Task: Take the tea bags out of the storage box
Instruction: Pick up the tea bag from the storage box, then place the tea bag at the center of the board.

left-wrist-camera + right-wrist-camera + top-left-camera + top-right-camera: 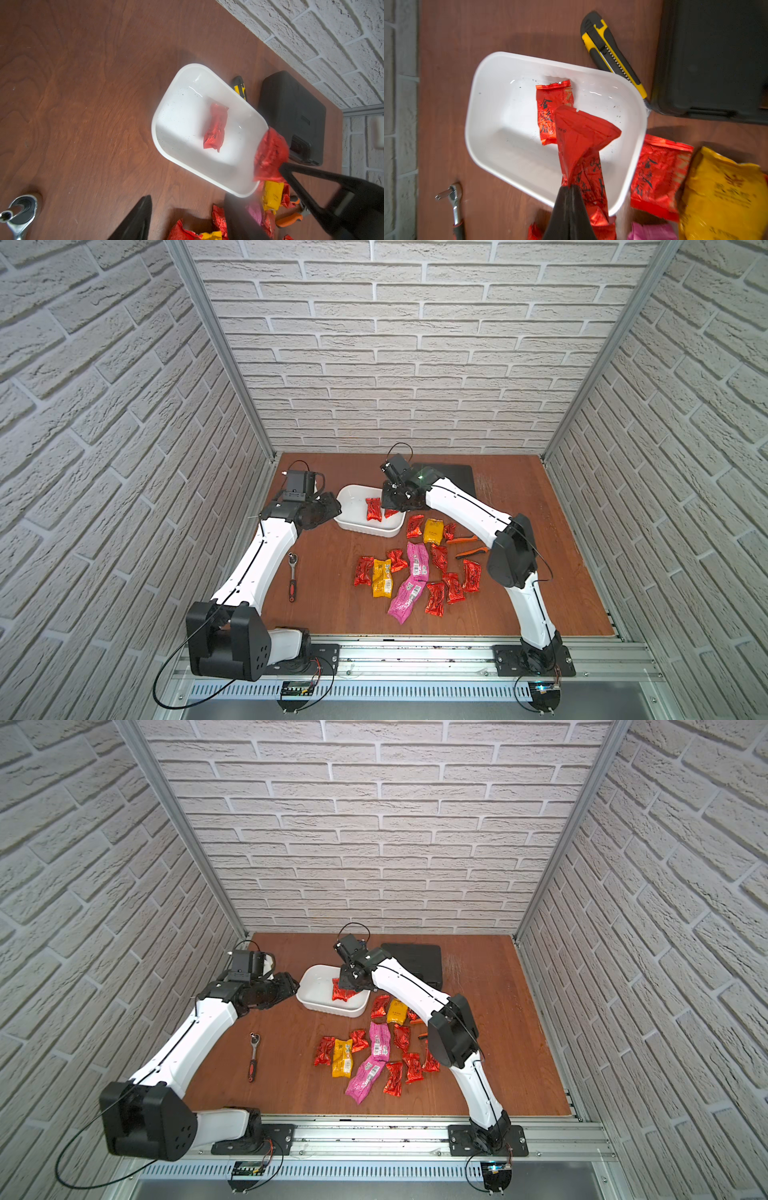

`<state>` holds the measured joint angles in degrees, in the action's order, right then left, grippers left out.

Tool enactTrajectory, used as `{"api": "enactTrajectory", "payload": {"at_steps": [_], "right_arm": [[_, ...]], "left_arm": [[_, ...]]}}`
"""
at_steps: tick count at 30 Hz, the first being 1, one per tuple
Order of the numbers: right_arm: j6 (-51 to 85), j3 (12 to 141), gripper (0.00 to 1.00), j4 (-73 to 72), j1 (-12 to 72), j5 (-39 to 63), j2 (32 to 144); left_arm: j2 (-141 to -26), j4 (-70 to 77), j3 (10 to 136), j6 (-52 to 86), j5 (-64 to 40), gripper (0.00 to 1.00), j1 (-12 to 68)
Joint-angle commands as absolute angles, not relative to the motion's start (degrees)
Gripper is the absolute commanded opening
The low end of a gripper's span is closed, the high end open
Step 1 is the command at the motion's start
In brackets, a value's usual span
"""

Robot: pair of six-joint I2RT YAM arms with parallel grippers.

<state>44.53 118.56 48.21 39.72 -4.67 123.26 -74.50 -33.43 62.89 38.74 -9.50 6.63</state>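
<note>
The right gripper (569,188) is pinched tight on the crumpled end of a red tea bag (581,141). The bag hangs from the fingertips over the right end of the white box (483,68), close to its rim and clear of the floor. A second red tea bag (550,108) lies flat on the box floor, just left of the held one. The other tea bags (415,568) lie scattered on the table (324,593) in front of the box. The right arm arches forward over them with its elbow raised, and its wrist tips down toward the box. The left gripper (330,509) is tilted steeply down, well above the table, just beside the box's left end with its fingers apart and nothing between them. It does not touch the rim.
</note>
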Motion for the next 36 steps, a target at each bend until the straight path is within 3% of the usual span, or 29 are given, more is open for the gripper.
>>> {"api": "enactTrajectory", "payload": {"at_steps": [1,9,16,25,31,36], "right_arm": [[43.5,112.7,0.02,45.7,40.3,-5.0,115.3],[37.5,90.2,0.02,42.7,38.7,-3.7,93.3],[39.0,72.6,0.02,44.6,31.9,-4.9,77.9],[41.5,53.0,0.02,53.8,26.3,-7.3,58.2],[45.6,39.5,0.02,52.0,25.9,-6.5,48.7],[45.2,32.1,0.02,44.1,25.5,-6.8,47.5]], "left_arm": [[-75.1,-30.6,62.6,36.8,-11.6,0.60,6.3],[-78.2,-28.4,64.3,34.7,-10.1,0.60,9.9],[-83.2,-25.7,66.8,34.8,-9.9,0.59,14.1],[-91.5,-24.3,72.1,35.9,-8.9,0.59,17.6],[-95.5,-24.4,74.5,37.0,-8.0,0.59,18.8],[-97.5,-24.7,75.0,37.8,-7.0,0.59,19.1]]}}
